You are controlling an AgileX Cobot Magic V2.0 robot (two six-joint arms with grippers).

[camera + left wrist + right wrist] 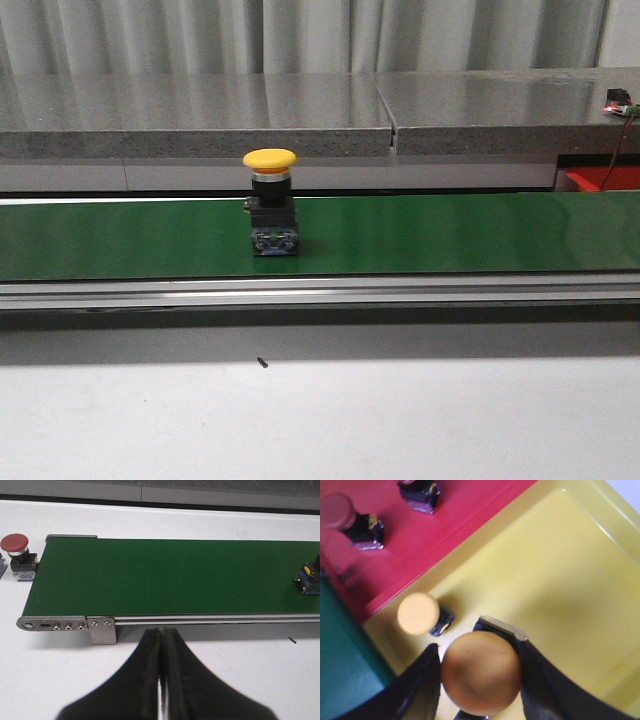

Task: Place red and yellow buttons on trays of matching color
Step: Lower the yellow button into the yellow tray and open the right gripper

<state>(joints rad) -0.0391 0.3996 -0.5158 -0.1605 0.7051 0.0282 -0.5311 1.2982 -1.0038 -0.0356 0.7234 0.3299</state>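
Note:
One yellow button (270, 200) stands upright on the green conveyor belt (450, 235); its dark base (310, 577) also shows at the edge of the left wrist view. A red button (15, 550) sits on the white table just beyond the belt's end. My left gripper (161, 630) hangs shut and empty in front of the belt's rail. My right gripper (477, 647) is shut on another yellow button (480, 677), held over the yellow tray (560, 570). A further yellow button (419, 612) stands in that tray. The red tray (455, 515) beside it holds two red buttons (340, 512) (420, 490).
A grey stone ledge (200, 110) runs behind the belt. Part of a red tray (605, 178) shows at the far right. A metal bracket (102, 630) sticks out from the belt's rail near my left gripper. A small dark speck (262, 362) lies on the white table.

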